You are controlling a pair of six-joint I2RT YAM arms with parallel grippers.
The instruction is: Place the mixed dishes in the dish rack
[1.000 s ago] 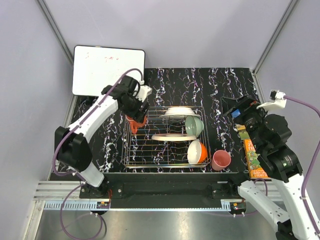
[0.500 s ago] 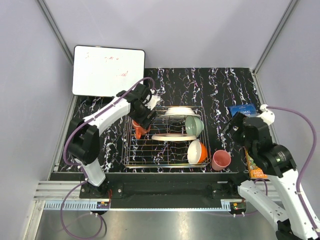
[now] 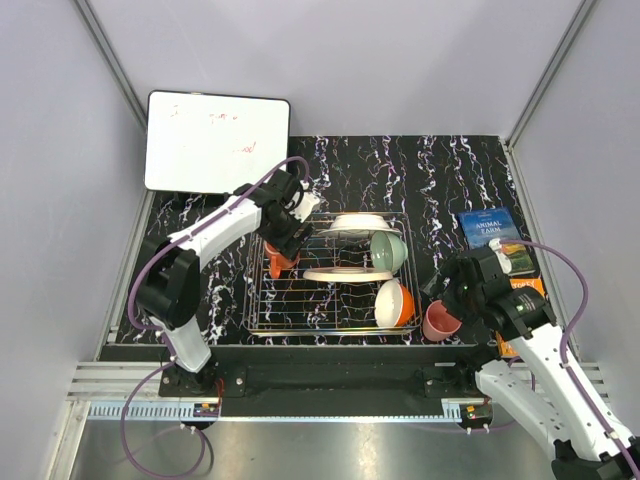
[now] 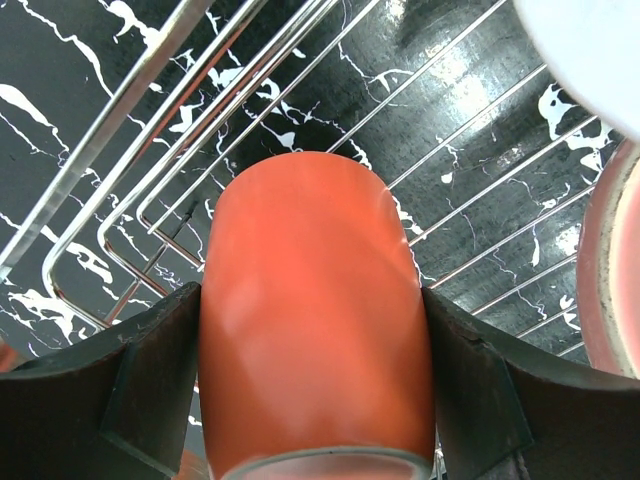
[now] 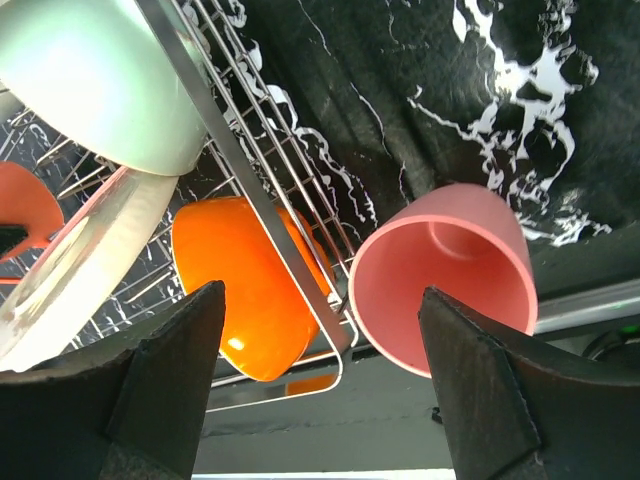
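Observation:
The dish rack point(image 3: 300, 300) stands mid-table and holds a white plate point(image 3: 358, 222), a pale green bowl point(image 3: 388, 252), a pink-cream plate point(image 3: 335, 274) and an orange bowl point(image 3: 395, 303). My left gripper point(image 3: 283, 245) is shut on the orange mug point(image 3: 277, 260) at the rack's back left corner. In the left wrist view both fingers press the mug point(image 4: 310, 320) just over the rack wires point(image 4: 150, 220). The pink cup point(image 3: 440, 320) lies on the table by the rack's front right corner. My right gripper point(image 3: 455, 290) hovers over it, open and empty; the cup point(image 5: 440, 275) lies beyond the right finger.
A whiteboard point(image 3: 217, 142) lies at the back left. A blue book point(image 3: 492, 228) and an orange book point(image 3: 522, 292), partly under my right arm, lie at the right. The rack's rim point(image 5: 240, 170) runs between the orange bowl point(image 5: 250, 290) and the cup.
My left gripper lowered the orange mug over the rack's back left corner. My right arm swung from the back right toward the front, down over the pink cup.

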